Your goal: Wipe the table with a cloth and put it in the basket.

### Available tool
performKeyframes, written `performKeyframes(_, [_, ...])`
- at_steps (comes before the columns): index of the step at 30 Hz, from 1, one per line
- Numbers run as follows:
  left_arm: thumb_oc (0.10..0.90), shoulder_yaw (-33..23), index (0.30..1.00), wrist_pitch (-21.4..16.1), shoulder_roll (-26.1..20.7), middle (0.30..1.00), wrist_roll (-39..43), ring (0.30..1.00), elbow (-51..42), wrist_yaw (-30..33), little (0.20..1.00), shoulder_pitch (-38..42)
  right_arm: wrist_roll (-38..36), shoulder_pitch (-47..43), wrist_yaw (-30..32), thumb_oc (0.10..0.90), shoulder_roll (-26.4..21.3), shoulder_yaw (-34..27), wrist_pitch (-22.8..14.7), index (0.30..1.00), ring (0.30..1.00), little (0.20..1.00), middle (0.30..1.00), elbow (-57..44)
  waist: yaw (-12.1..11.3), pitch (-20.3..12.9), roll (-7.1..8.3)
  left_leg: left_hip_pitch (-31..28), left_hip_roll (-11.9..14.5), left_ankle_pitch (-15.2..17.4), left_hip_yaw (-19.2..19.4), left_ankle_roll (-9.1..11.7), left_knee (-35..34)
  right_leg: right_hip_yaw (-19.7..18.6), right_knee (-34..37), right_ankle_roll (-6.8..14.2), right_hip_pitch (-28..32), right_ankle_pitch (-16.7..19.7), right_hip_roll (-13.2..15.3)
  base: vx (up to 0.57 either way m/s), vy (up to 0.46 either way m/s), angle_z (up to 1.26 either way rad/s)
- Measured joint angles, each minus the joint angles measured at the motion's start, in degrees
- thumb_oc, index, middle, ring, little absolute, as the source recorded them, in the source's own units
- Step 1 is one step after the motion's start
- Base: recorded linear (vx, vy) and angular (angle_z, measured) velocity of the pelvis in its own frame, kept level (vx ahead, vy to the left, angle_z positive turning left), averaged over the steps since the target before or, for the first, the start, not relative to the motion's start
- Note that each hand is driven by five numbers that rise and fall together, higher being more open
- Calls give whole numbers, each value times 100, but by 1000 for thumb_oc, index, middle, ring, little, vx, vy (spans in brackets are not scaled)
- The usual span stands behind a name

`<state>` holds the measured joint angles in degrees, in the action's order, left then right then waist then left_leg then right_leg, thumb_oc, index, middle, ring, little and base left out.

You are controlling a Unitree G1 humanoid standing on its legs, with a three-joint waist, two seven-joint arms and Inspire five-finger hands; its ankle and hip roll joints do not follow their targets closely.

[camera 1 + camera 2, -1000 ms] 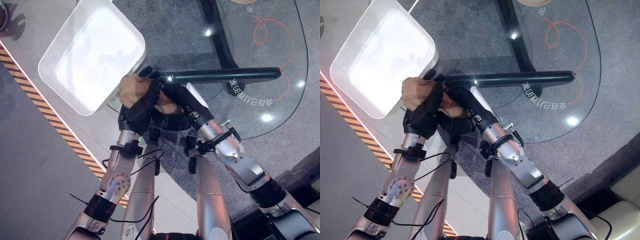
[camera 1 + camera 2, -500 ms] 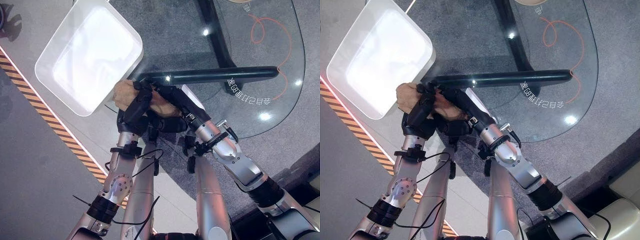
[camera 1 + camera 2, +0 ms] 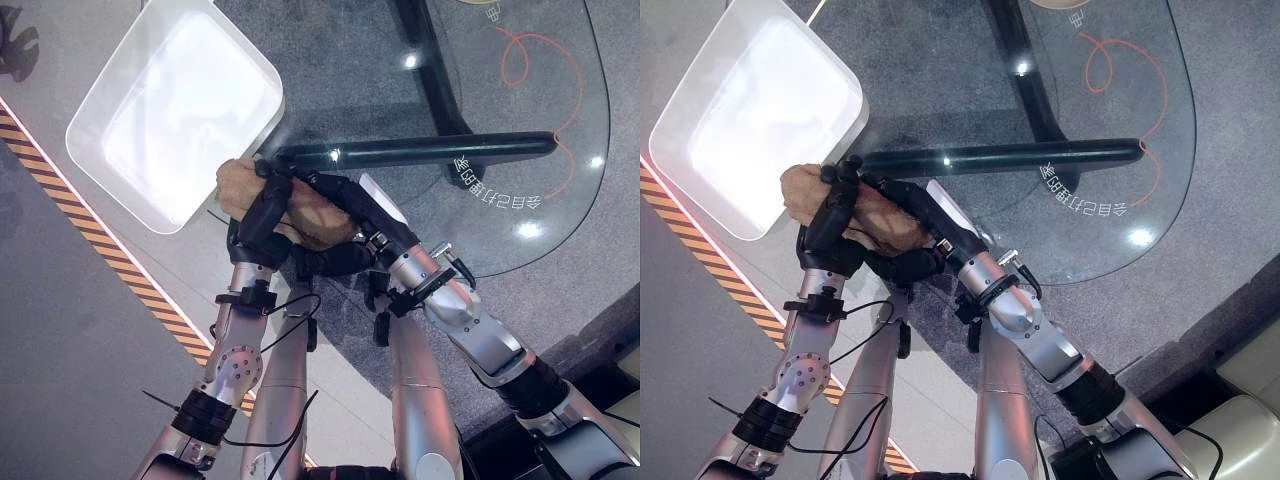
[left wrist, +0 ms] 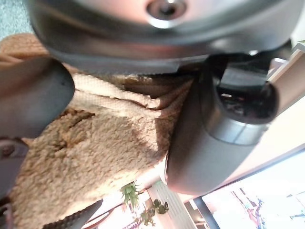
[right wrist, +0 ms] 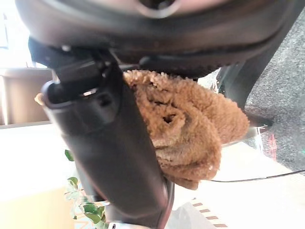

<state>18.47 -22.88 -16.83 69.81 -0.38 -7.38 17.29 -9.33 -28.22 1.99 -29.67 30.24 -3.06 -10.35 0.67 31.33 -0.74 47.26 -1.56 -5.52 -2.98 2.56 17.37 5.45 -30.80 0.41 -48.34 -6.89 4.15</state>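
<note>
A brown fuzzy cloth is bunched up between my two hands at the near left edge of the glass table. My left hand has its fingers curled over the cloth from below. From the right, my right hand is opening round the same cloth. The white basket stands just left of the hands, and the cloth's left end nearly touches its near rim.
A black bar runs under the glass right behind the hands. Orange line markings and white print show on the table's far right. A striped orange-and-black strip crosses the floor to the left.
Both hands and the cloth have shifted a little left toward the basket's rim. More of the cloth now sticks out past the left hand's fingers.
</note>
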Motion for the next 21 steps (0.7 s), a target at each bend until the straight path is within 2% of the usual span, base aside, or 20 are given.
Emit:
performKeyframes(8, [100, -61, 300, -1, 11, 300, 58, 300, 0, -323, 200, -5, -458, 246, -199, 800, 20, -189, -261, 900, 900, 900, 900, -13, 122, -1, 39, 3, 1, 0, -3, -1, 12, -1, -2, 0, 3, 0, -2, 0, 0, 0])
performKeyframes(14, [100, -86, 300, 0, 166, 300, 113, 300, -1, -465, 200, 16, -487, 408, -226, 800, 38, -340, -470, 900, 900, 900, 900, -46, 141, -1, 40, 1, 7, 1, -1, -1, 7, -4, 5, 0, 3, 0, -7, 0, 0, 0])
performKeyframes(21, [100, -136, 300, -3, 264, 300, 119, 300, -11, -592, 200, 55, -859, 577, -267, 800, 58, -411, -626, 900, 900, 900, 900, -82, 139, 0, 42, 4, 8, 2, 3, -2, 7, -8, 14, 0, 3, 0, -8, 0, 0, 0])
